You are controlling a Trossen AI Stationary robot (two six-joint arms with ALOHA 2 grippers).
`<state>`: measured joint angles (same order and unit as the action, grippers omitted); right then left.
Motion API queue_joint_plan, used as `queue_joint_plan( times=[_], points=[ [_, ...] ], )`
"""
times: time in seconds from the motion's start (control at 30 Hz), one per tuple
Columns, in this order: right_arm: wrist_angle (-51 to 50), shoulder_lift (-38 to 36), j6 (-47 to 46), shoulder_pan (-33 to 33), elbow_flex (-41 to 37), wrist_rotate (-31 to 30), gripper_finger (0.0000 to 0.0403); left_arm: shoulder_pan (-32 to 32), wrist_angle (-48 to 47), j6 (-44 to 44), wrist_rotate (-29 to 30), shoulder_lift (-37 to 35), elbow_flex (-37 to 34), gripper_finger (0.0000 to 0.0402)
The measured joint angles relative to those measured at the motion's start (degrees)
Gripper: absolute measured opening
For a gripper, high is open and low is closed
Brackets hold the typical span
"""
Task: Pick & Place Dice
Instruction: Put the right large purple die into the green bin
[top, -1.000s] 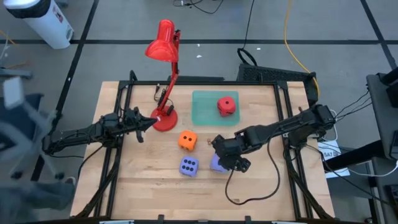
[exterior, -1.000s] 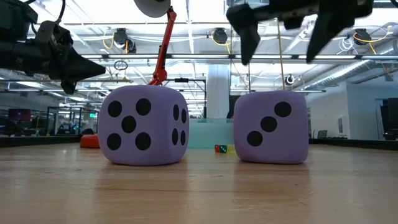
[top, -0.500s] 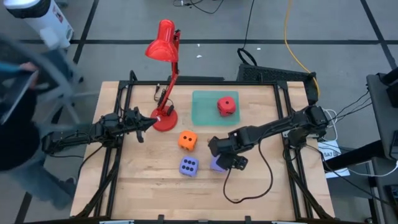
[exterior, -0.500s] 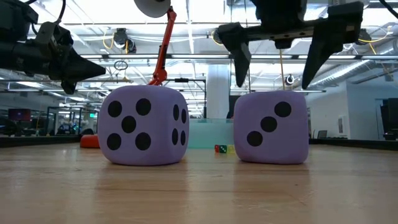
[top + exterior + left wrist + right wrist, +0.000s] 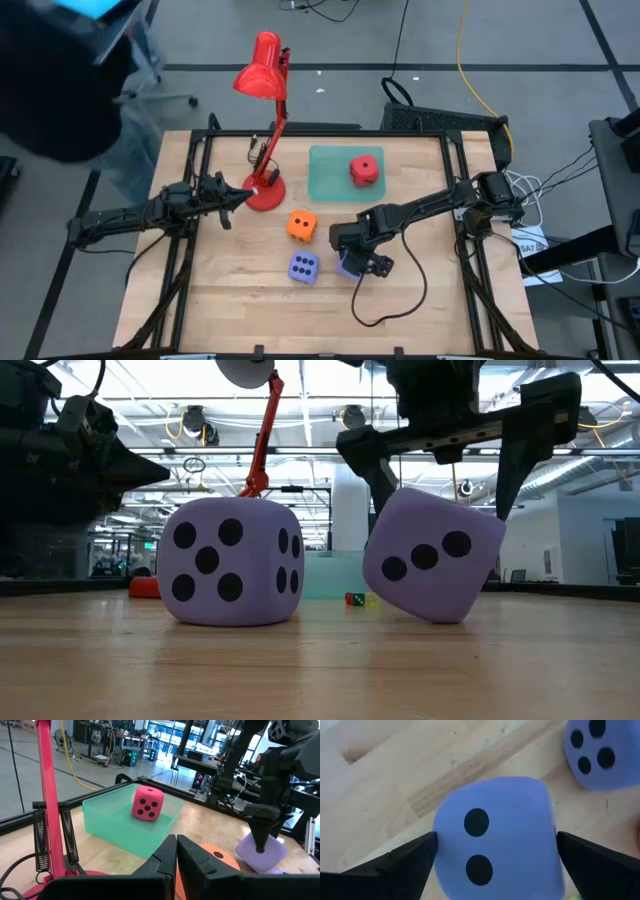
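From above, the right gripper [image 5: 352, 262] straddles a purple-blue die [image 5: 347, 266] on the wooden table [image 5: 420, 300], jaws spread wide. Level with the table, that soft rounded cube [image 5: 432, 555] sits tilted between the fingers [image 5: 367, 458], one edge lifted, its smooth twin [image 5: 232, 561] beside. The left gripper [image 5: 176, 851], closed and empty, faces a translucent green tray [image 5: 107, 817] holding the red die [image 5: 147, 803].

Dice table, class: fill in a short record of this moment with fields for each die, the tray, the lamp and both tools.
Red die: inside the green tray
Orange die: on the table, near the red lamp
Purple die with five pips facing the low view: flat on the table
Second purple die: tilted, one edge lifted
Right tool: open, fingers astride the tilted die
Left tool: shut, beside the lamp base, holding nothing
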<state>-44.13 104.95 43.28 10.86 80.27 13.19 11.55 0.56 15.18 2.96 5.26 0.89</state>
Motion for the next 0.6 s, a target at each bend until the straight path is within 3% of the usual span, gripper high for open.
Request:
queue_joint_plan(
  times=[0.3,0.6],
  points=[
    [3.0,-0.1,-6.7,-1.9,-2.7,3.8,0.04,0.0,0.0,0.6,0.0,0.0,0.0,0.0021],
    [6.9,0.0,-6.1,-1.5,-5.6,4.1,0.04,0.0,0.0,0.5,0.0,0.0,0.0,0.0021]
  ],
)
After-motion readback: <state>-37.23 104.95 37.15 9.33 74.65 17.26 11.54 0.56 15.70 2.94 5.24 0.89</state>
